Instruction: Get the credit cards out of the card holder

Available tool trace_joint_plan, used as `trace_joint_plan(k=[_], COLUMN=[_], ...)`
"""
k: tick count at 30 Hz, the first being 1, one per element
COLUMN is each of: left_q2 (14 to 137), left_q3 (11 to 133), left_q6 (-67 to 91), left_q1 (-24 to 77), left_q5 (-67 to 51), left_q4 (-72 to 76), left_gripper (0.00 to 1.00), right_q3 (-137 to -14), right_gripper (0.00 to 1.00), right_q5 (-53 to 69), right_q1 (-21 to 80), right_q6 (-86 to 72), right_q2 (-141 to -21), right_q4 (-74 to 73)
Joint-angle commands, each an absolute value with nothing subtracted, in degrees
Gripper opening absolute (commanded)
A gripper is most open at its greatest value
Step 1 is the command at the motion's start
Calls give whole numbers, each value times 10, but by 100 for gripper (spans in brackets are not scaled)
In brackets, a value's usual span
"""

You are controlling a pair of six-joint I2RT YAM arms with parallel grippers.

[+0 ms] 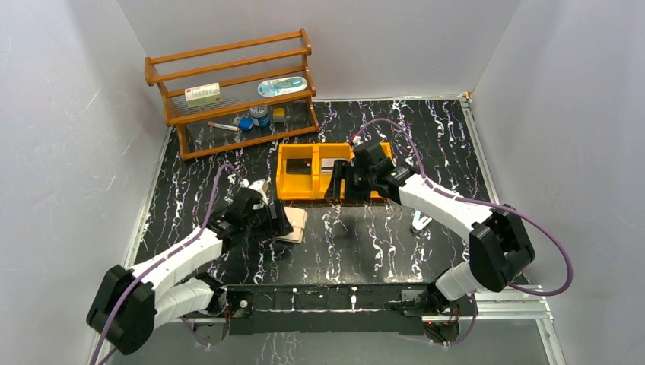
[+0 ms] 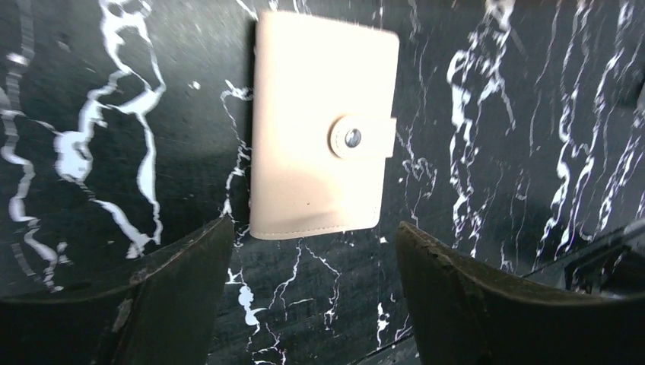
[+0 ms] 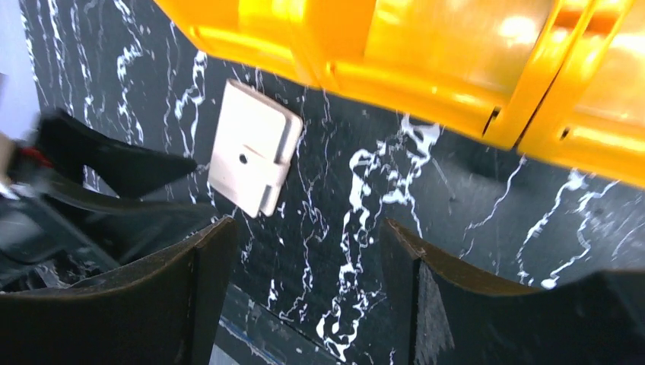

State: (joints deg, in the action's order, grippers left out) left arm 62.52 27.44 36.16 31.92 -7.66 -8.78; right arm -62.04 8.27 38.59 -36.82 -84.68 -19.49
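Note:
The card holder [image 2: 319, 129] lies closed on the black marbled table, tan cover up, its snap tab fastened. It also shows in the top view [image 1: 298, 226] and the right wrist view [image 3: 251, 148]. My left gripper [image 2: 310, 251] is open and empty, just short of its near edge [image 1: 275, 219]. My right gripper [image 3: 308, 228] is open and empty above the table by the front wall of the yellow bin [image 1: 304, 190]. A silvery-grey card [image 1: 332, 165] and a dark card [image 1: 300, 163] lie in the bin's compartments. My right arm hides its right compartment.
A wooden rack [image 1: 228, 84] with small items stands at the back left. A small white-teal clip-like object [image 1: 420, 220] lies right of centre. The yellow bin's front wall [image 3: 426, 68] is close to my right fingers. Grey walls close in both sides.

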Motion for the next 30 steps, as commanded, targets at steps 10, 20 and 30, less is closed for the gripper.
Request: trace_joint_plan(k=[10,20,30], left_q2=[725,733,669], left_q3=[333,269,196], left_q6=[341,338,421], left_q1=[315,322,369], left_q5=[11,-147,-146], left_q4=[-14,45,99], left_gripper=[65,39,37], right_q3=[-542,-513,-543], right_gripper=[73,67,66], right_q5=[81,109,26], right_q1=[442,454,502], right_q6=[-454,-477,-435], right_q2=[-842,-880,-920], right_q4=[-105,-64,-113])
